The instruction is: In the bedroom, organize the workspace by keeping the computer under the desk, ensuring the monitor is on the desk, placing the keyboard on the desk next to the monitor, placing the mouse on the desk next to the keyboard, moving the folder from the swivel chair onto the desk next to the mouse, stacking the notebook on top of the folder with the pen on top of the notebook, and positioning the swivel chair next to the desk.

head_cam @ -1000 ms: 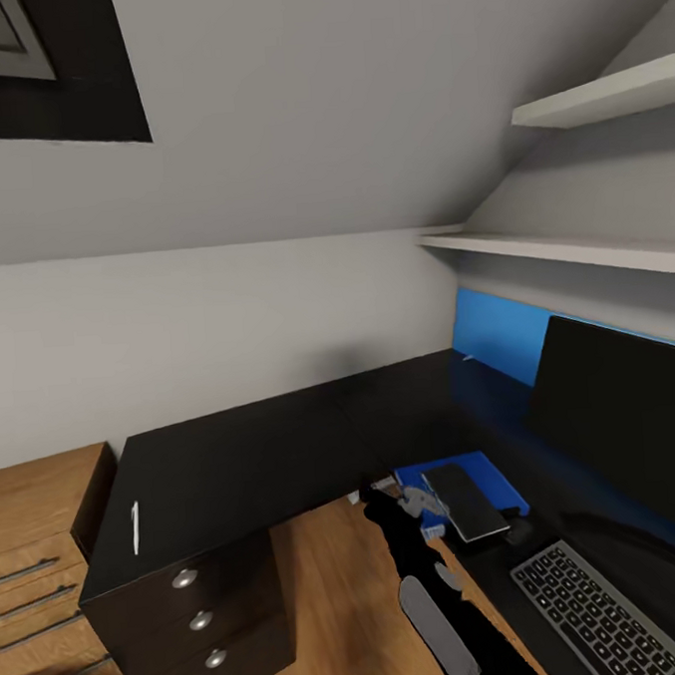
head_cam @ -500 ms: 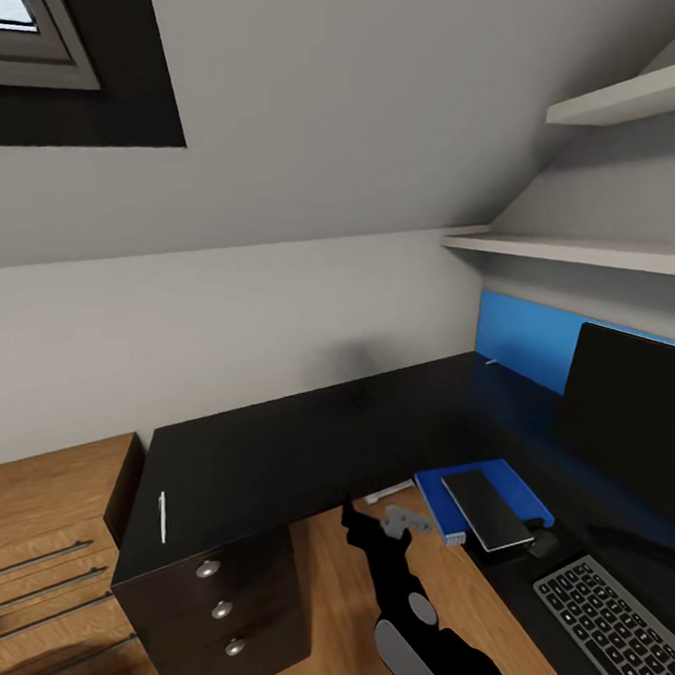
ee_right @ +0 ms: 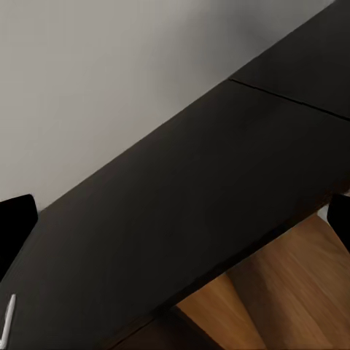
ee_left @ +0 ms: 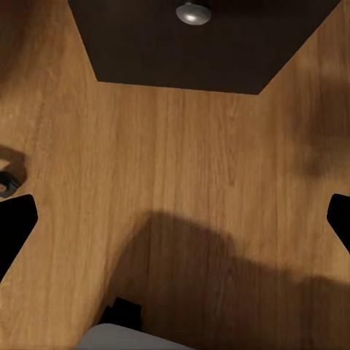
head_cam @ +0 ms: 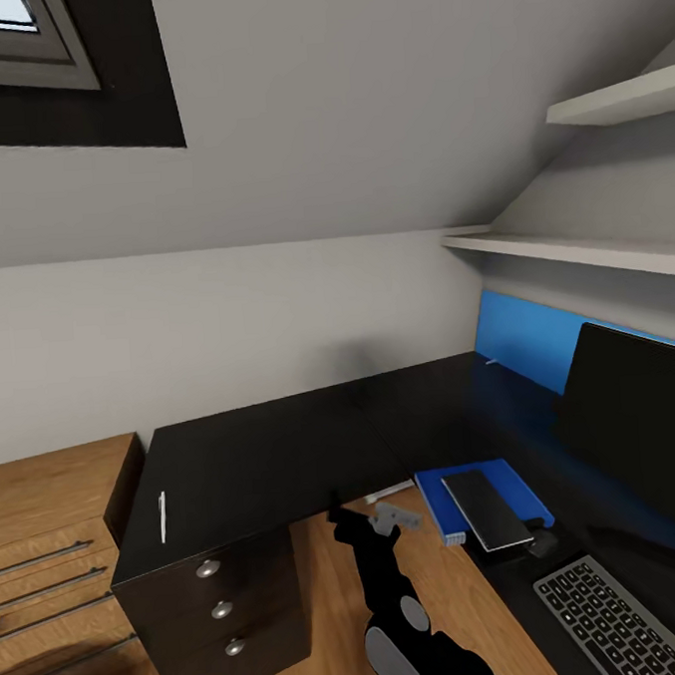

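The right gripper [head_cam: 377, 520], spread wide and empty, is seen shifted slightly away from the notebook [head_cam: 488, 509] on the folder [head_cam: 435, 501], toward the pen [head_cam: 163, 516] near the desk's [head_cam: 275, 451] left edge, so fetching the pen is judged to be next.

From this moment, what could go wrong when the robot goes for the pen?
1. The pen lies close to the far left edge of the desk, above the drawer unit. A clumsy touch may push it off onto the floor.
2. The pen is thin and flat on the glossy top, so the right gripper may close on nothing.
3. The notebook on the folder sits near the desk's front edge, and a passing arm may knock it.
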Controlling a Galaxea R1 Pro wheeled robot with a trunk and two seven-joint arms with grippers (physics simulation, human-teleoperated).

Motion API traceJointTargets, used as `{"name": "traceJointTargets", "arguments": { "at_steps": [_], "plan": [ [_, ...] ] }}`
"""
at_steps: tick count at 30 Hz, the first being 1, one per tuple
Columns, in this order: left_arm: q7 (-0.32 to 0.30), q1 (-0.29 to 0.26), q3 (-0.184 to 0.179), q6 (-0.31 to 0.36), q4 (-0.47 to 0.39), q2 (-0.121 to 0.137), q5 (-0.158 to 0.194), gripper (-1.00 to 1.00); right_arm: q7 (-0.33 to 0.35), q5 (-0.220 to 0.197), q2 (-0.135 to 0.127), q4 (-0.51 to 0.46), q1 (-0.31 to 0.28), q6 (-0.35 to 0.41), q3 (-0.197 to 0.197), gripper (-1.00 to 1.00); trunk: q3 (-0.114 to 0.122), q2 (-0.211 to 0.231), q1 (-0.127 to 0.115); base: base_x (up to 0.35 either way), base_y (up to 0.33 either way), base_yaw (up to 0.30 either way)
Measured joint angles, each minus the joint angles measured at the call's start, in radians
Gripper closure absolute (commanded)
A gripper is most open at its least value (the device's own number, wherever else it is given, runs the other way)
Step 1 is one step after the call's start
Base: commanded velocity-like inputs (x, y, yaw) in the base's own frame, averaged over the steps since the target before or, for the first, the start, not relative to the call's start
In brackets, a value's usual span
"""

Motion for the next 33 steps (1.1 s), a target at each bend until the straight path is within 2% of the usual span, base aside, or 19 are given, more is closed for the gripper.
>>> {"name": "traceJointTargets", "arguments": {
  "at_steps": [4, 7, 11, 15, 19, 25, 30, 33],
  "plan": [
    [0.0, 0.0, 0.0, 0.0, 0.0, 0.0, 0.0, -1.0, 0.002, 0.003, 0.0, -0.002, 0.0, 0.001, 0.023, -1.0, 0.0, 0.0, 0.0, 0.0, 0.0, 0.0],
    [0.001, 0.0, -0.001, 0.0, 0.0, -0.001, 0.0, -1.0, -0.011, 0.002, 0.005, -0.005, -0.003, 0.059, 0.013, -1.0, 0.0, 0.0, 0.0, 0.0, 0.0, 0.0],
    [0.001, 0.0, 0.0, 0.0, 0.0, 0.002, 0.0, -1.0, -0.012, 0.003, 0.012, -0.012, -0.03, 0.202, -0.026, -1.0, 0.0, 0.0, 0.0, 0.0, 0.0, 0.0],
    [0.001, 0.0, 0.0, 0.0, 0.0, 0.001, 0.0, -1.0, -0.011, -0.001, 0.047, -0.006, -0.152, 0.431, -0.079, -1.0, 0.0, 0.0, 0.0, 0.0, 0.0, 0.0],
    [0.002, 0.0, 0.0, -0.001, 0.0, 0.0, 0.0, -1.0, -0.012, 0.0, 0.06, 0.046, -0.246, 0.572, -0.134, -1.0, 0.0, 0.0, 0.0, 0.0, 0.0, 0.0],
    [0.002, 0.0, 0.0, -0.001, -0.001, -0.001, 0.0, -1.0, -0.053, -0.002, 0.063, 0.085, -0.299, 0.641, -0.186, -1.0, 0.0, 0.0, 0.0, 0.0, 0.0, 0.0],
    [0.004, 0.0, 0.0, -0.001, -0.001, -0.001, 0.0, -1.0, -0.084, -0.006, 0.059, 0.101, -0.303, 0.65, -0.195, -1.0, 0.0, 0.0, 0.0, 0.0, 0.0, 0.0],
    [0.005, 0.0, 0.001, -0.001, 0.0, 0.001, 0.001, -1.0, -0.095, -0.007, 0.059, 0.077, -0.299, 0.647, -0.194, -1.0, 0.0, 0.0, 0.0, 0.0, 0.0, 0.0]
  ]
}}
